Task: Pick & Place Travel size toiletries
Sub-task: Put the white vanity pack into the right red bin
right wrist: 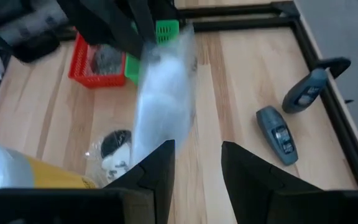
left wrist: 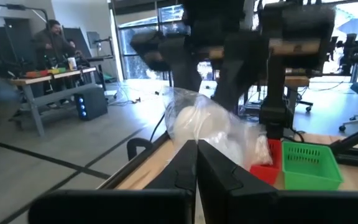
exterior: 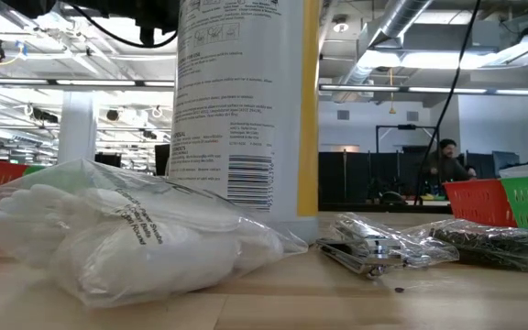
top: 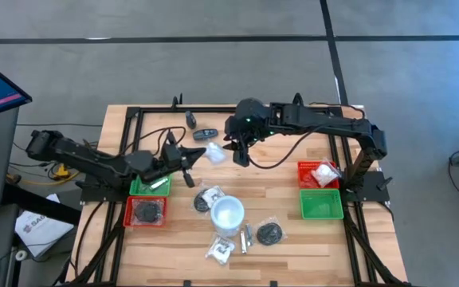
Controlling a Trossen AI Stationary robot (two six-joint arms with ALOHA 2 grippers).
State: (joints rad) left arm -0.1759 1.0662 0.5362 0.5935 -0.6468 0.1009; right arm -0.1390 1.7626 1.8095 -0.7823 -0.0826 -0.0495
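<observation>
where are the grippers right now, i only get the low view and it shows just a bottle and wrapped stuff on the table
Observer: Both are raised above the middle of the table. The left gripper is shut on a clear-wrapped white piece, which hangs off the table.
Operator: and the right one
Observer: The right gripper is open and close to that piece, with nothing between its fingers.
Operator: anything in the trays
Observer: The right-side red tray holds a white wrapped item.
</observation>
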